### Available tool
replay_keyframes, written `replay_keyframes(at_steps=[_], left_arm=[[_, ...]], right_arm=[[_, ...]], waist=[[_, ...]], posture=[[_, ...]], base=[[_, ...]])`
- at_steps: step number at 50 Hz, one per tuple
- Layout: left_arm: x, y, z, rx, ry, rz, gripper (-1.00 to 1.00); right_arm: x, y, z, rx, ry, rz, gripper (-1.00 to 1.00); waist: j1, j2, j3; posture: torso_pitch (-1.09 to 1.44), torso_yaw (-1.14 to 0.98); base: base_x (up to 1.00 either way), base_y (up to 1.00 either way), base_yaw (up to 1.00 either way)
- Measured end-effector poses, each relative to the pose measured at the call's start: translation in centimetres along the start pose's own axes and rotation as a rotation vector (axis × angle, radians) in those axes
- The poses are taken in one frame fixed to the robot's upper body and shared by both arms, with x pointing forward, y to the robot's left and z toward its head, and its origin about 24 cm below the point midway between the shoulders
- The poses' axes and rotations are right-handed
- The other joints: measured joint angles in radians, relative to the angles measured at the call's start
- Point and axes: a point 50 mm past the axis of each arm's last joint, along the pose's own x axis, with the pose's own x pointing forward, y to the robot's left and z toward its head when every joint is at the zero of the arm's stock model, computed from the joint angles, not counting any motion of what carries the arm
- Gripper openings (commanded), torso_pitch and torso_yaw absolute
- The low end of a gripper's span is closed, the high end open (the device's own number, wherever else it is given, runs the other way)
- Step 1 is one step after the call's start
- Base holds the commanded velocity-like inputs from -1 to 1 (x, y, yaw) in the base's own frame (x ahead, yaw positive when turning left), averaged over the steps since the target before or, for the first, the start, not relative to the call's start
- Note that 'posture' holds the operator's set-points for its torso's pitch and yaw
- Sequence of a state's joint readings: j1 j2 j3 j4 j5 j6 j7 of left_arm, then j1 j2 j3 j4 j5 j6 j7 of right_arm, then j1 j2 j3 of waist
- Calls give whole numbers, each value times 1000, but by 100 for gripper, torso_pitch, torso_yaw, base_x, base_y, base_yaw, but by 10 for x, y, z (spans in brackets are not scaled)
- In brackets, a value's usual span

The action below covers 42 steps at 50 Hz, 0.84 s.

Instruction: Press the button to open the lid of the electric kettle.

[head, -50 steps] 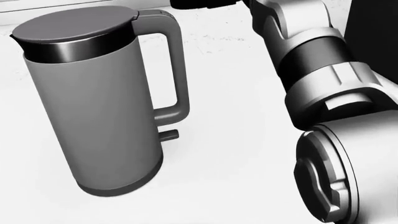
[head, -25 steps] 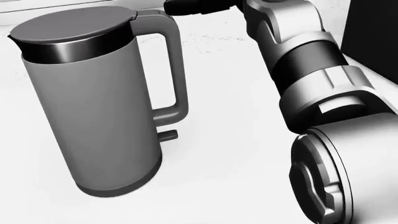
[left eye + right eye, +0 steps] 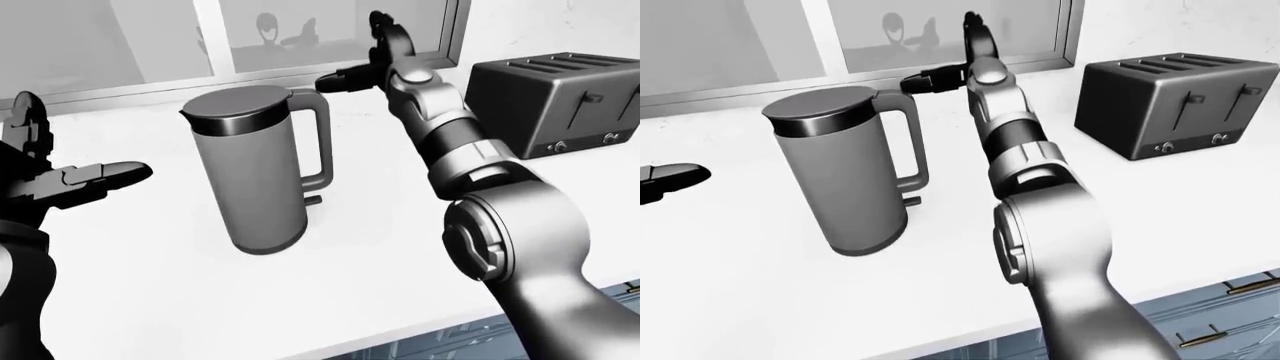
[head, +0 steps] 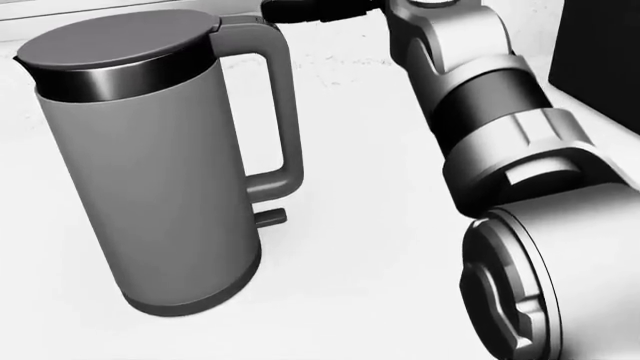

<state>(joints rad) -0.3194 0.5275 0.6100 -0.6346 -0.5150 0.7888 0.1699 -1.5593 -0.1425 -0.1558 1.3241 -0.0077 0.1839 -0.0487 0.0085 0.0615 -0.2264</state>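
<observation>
Now the right hand point(image 3: 372, 67) is stretched out over the white counter point(image 3: 380, 247) with one dark finger point(image 3: 335, 80) pointing toward the top of the kettle's handle point(image 3: 318, 135), the other fingers raised behind it and gripping nothing. In the head view that fingertip has crept leftward across the last second; it now sits just beside the upper corner of the handle, where earlier a clearer gap showed. Whether it actually touches the handle cannot be told from these views. The forearm has swung slightly with it, while the kettle's position in the view has barely shifted.

The electric kettle point(image 3: 252, 169) stands upright on the counter, left of the right arm, with its lid point(image 3: 234, 100) shut flat and its handle facing the right of the view. The button itself is not clearly distinguishable; it probably lies on the handle top near the lid hinge. Judged from this, the press has not yet happened, and the closing approach suggests the finger is lining up for it.

The left hand point(image 3: 70, 184) hangs at the left of the left-eye view, fingers spread wide, holding nothing, well apart from the kettle. A dark toaster point(image 3: 555, 97) sits near the right edge, to the right of the window point(image 3: 300, 37).
</observation>
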Motion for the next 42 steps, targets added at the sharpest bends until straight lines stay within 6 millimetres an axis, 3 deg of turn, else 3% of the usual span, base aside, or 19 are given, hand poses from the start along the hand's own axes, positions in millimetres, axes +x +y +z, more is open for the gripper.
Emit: replay_keyframes(at_steps=[42], left_arm=[[-2, 1, 0, 0, 0, 1, 100]], right_arm=[[0, 9, -5, -51, -41, 0, 100]], waist=[[-3, 4, -8]], posture=[[-33, 0]], base=[[0, 0, 0]])
